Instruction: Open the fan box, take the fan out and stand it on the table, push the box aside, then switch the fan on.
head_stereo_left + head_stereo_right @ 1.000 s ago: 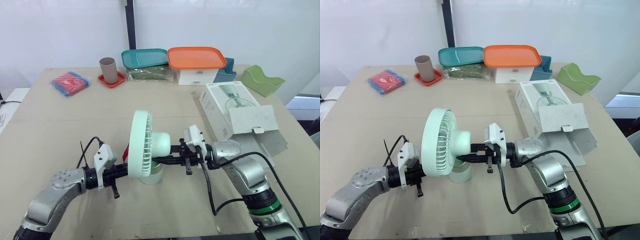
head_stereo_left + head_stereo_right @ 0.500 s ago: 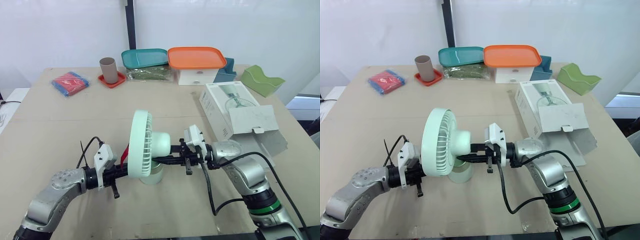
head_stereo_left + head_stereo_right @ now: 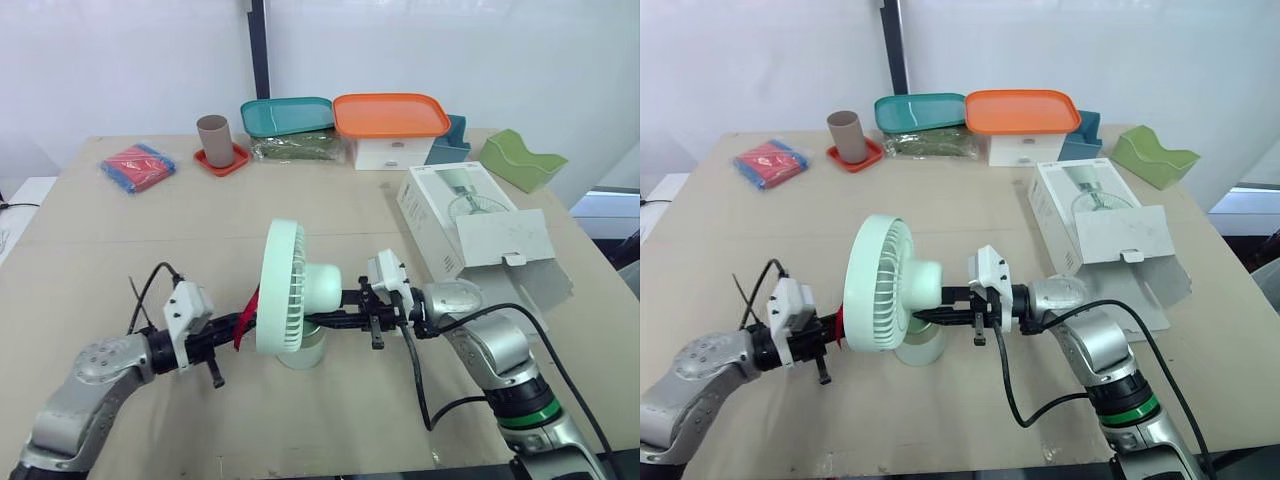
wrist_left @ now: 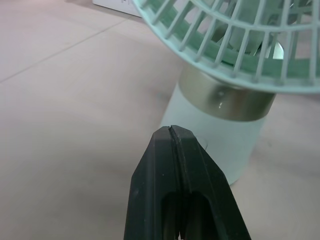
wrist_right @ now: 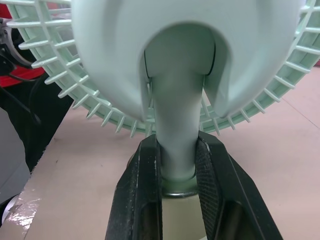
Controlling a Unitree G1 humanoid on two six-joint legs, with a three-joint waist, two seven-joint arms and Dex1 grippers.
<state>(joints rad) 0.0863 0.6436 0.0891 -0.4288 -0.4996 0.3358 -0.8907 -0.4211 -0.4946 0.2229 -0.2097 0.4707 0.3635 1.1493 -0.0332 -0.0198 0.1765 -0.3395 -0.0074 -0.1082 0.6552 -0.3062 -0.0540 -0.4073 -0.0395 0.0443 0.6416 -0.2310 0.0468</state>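
Observation:
A mint-green fan [image 3: 290, 295] stands upright on the table [image 3: 120, 250] at the centre, its grille facing my left. My right gripper [image 5: 177, 142] is shut on the fan's neck just above the round base [image 4: 220, 125], reaching in from the right behind the fan head. To the left of the fan, my left gripper [image 4: 172, 131] is shut on nothing, its tips a short way in front of the base and apart from it. The white fan box [image 3: 470, 225] lies to the right with its flap open.
Along the back edge stand a brown cup on a red coaster [image 3: 213, 138], a teal tray [image 3: 288, 115], an orange-lidded white container [image 3: 390, 118] and a green holder [image 3: 522, 160]. A red and blue packet [image 3: 138, 166] lies at the back left.
My left arm has drawn back to the left, away from the fan's base. The right gripper and the fan have stayed put.

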